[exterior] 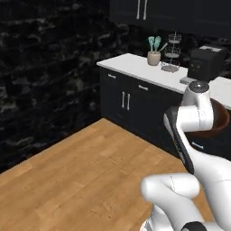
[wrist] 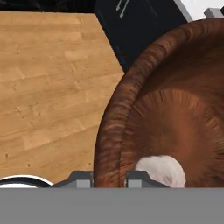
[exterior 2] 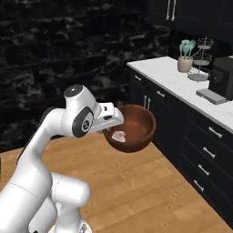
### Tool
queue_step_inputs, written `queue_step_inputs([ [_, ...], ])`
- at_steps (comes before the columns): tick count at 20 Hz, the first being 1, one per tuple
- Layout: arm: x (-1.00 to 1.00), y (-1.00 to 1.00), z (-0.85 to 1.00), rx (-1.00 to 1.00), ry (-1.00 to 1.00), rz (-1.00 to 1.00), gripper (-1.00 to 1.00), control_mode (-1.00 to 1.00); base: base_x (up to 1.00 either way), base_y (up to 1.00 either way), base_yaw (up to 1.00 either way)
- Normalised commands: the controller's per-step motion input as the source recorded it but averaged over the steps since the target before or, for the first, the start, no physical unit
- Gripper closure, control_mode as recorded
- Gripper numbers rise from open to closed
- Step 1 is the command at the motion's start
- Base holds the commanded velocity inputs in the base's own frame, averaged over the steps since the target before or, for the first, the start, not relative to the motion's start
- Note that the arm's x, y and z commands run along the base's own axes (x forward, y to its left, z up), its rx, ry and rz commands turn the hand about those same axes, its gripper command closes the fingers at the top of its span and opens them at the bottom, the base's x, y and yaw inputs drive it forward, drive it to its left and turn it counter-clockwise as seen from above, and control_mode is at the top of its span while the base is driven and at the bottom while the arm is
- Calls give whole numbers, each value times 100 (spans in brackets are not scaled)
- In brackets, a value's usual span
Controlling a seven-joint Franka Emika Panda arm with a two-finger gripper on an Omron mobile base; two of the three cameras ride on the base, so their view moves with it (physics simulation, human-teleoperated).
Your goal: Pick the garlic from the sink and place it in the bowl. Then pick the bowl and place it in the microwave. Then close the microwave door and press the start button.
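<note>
My claw [wrist: 109,178] is clamped on the near rim of the bowl [exterior 2: 132,127], one finger inside the wall and one outside. The bowl hangs tipped toward me, out in front over the wooden floor [exterior: 67,176], off the counter [exterior 2: 182,86] edge. The garlic [exterior 2: 119,135] rests in its bottom, just beyond my fingertips. I judge the carry to the microwave comes next, with the bowl kept steady.

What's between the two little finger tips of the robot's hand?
The rim of the bowl: in the hand view the hand pinches it, one fingertip outside, one inside beside the garlic.
</note>
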Motion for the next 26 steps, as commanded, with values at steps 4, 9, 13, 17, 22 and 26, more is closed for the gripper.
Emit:
queue_step_inputs([
  [4,0,0,0,0,0,0,100,100,0,-98,-56],
  [9,0,0,0,0,0,0,100,100,-3,-100,-52],
  [13,0,0,0,0,0,0,100,100,-52,-88,-49],
  [17,0,0,0,0,0,0,100,100,-95,-54,-41],
  [22,0,0,0,0,0,0,100,100,-15,-91,-33],
  [26,0,0,0,0,0,0,100,100,54,-44,-31],
])
